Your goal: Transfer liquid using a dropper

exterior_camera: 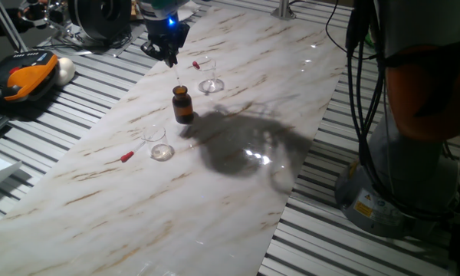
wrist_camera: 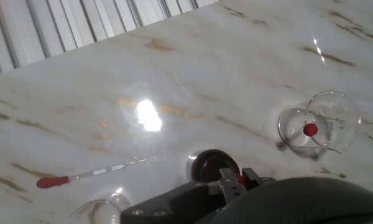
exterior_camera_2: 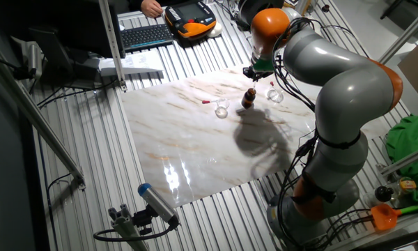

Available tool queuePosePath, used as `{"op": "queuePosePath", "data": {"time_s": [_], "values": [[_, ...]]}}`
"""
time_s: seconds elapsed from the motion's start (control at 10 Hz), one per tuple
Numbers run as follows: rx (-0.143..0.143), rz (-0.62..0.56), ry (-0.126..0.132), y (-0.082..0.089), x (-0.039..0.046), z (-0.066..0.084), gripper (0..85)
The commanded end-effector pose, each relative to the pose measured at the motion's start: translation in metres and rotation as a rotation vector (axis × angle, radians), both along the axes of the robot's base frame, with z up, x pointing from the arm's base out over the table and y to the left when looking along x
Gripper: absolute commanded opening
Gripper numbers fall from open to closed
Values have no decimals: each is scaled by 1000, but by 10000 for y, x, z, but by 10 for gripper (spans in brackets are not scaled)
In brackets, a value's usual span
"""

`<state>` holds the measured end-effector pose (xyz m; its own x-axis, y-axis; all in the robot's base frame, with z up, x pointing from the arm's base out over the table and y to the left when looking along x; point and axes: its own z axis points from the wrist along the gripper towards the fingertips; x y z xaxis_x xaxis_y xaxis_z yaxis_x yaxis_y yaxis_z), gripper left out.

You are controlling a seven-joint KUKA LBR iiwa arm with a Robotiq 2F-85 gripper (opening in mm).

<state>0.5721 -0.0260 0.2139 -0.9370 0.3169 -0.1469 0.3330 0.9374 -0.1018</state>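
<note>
In one fixed view, a spare red-bulbed clear dropper (exterior_camera: 127,156) lies lower left beside a small clear glass beaker (exterior_camera: 159,146). At centre, the black two-finger gripper (exterior_camera: 169,55) pinches a thin glass dropper (exterior_camera: 174,74) above the small brown glass bottle (exterior_camera: 182,104). A misaligned descent risks tipping the bottle. No writing is legible.

brown bottle (exterior_camera: 182,104): 1 | glass beakers (exterior_camera: 160,143) (exterior_camera: 209,77): 2 | red-bulb droppers (exterior_camera: 136,151) (exterior_camera: 196,66): 3 | marble board (exterior_camera: 215,192): 1
</note>
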Motion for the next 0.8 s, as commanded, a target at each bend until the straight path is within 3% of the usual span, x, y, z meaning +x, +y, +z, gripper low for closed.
{"op": "queuePosePath", "data": {"time_s": [0.0, 0.3, 0.7], "values": [[-1, -4, 5, 0, 1, -1, 170], [-7, -35, 12, 40, 4, 23, 170], [-24, -79, 25, 296, -3, 189, 170]]}}
